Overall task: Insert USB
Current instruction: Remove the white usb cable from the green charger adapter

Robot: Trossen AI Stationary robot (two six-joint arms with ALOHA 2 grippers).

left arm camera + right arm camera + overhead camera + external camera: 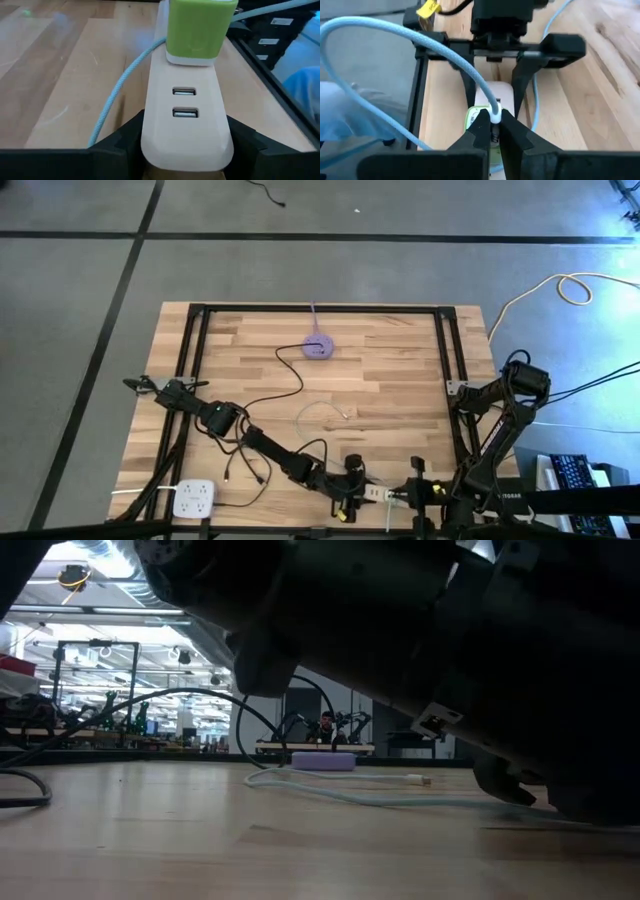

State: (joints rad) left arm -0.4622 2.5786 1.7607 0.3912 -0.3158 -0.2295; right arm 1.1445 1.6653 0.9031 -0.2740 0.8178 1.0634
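A cream power strip (185, 115) with two USB ports lies on the table near its front edge. A green charger (200, 30) is plugged into the strip's middle. My left gripper (186, 150) is shut on the strip's port end (372, 493). A light-blue cable (395, 35) arcs to its white plug (495, 111), and my right gripper (494, 131) is shut on that plug, right at the green charger (472, 117). Whether the plug's tip is inside the charger is hidden by the fingers. The cable's other end (420, 779) lies loose on the table. My left gripper pinches the strip's two long sides (150, 125) between its two fingers (125, 142), at the end with the USB ports. The fingers come slanting down along the strip. The strip lies flat on the table. My right gripper pinches the cable's white plug (495, 116) between its fingertips (480, 129), where the cable enters it. The fingers slant down toward the green charger, opposite my left gripper. The cable loops up slack from the hold; the plug's tip is hidden.
A purple disc (318, 347) with a black cord sits at the table's far middle. A white multi-socket block (195, 498) lies at the front left. Black cables (250, 460) trail beside my left arm. The black frame rails (450, 370) border the tabletop.
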